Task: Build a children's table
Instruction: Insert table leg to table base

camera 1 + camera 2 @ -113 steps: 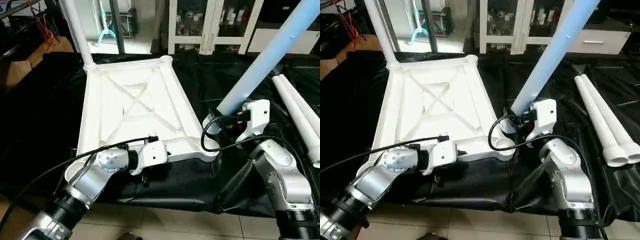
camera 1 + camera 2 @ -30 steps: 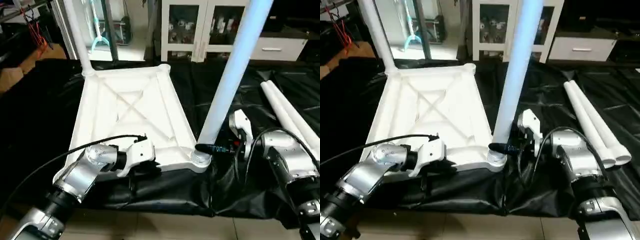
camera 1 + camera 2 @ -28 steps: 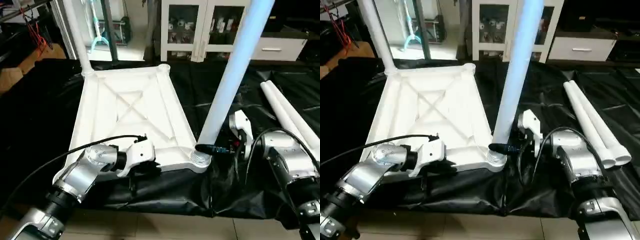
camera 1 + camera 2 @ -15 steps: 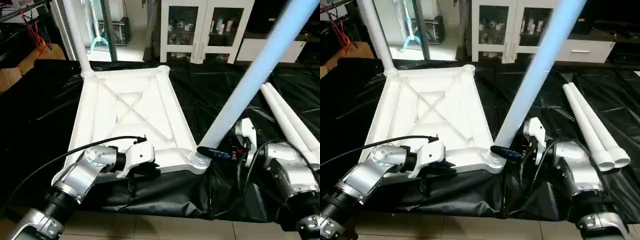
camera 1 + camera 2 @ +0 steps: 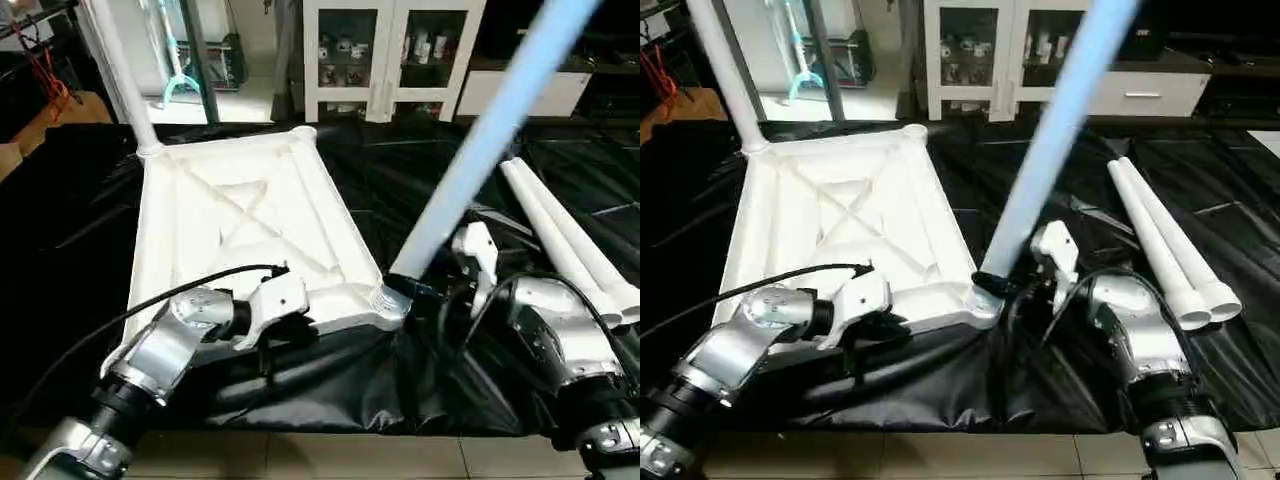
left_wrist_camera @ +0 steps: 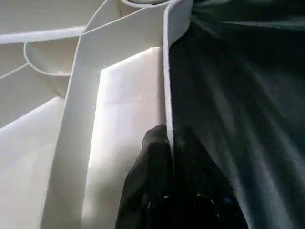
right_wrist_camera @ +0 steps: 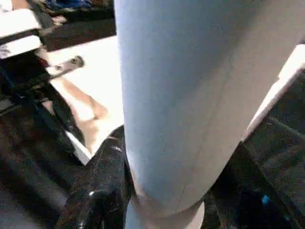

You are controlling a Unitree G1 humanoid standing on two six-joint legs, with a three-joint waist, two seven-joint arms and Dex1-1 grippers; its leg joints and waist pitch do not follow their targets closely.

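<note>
White tabletop (image 5: 240,215) lies ribs-up mid-frame; left gripper (image 6: 169,143) pinches its near rim, right gripper (image 5: 1002,290) clamps a tilted leg (image 5: 480,150) at the corner socket.

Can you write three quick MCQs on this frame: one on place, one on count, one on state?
1. Where do the loose legs lie?
A. on the tabletop
B. on the black sheet to the robot's right
C. on the tiled floor

2. How many legs stand in corner sockets?
A. none
B. two
C. four

3. What is the left hand doing?
A. pinching the tabletop's near rim
B. holding a leg
C. hanging free

Key: 1 B, the loose legs lie on the black sheet right of the tabletop. 2 B, the far leg and the slanted leg clamped by the right hand. 3 A, the left hand straddles the rim.
</note>
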